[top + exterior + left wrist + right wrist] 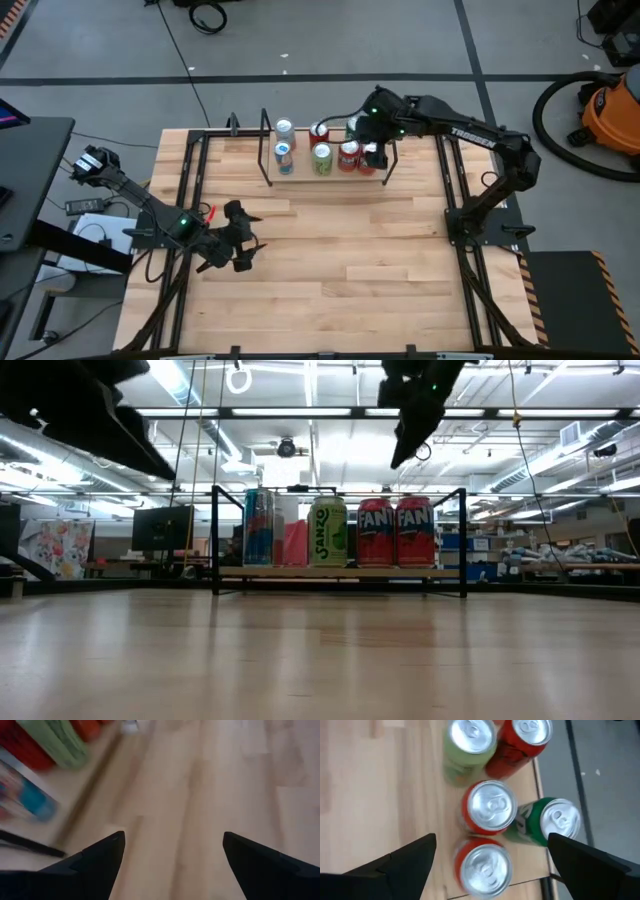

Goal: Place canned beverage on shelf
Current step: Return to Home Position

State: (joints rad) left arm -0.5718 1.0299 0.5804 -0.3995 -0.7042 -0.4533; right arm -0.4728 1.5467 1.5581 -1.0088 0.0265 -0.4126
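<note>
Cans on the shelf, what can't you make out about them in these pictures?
Low view: the dark green can hides behind the front red cans.
High view: the right gripper and its wrist cover the back right corner of the shelf.
Left wrist view: the cans are blurred, labels unreadable.
Right wrist view: the blue cans fall outside the edge; only tops and parts of the sides show.
</note>
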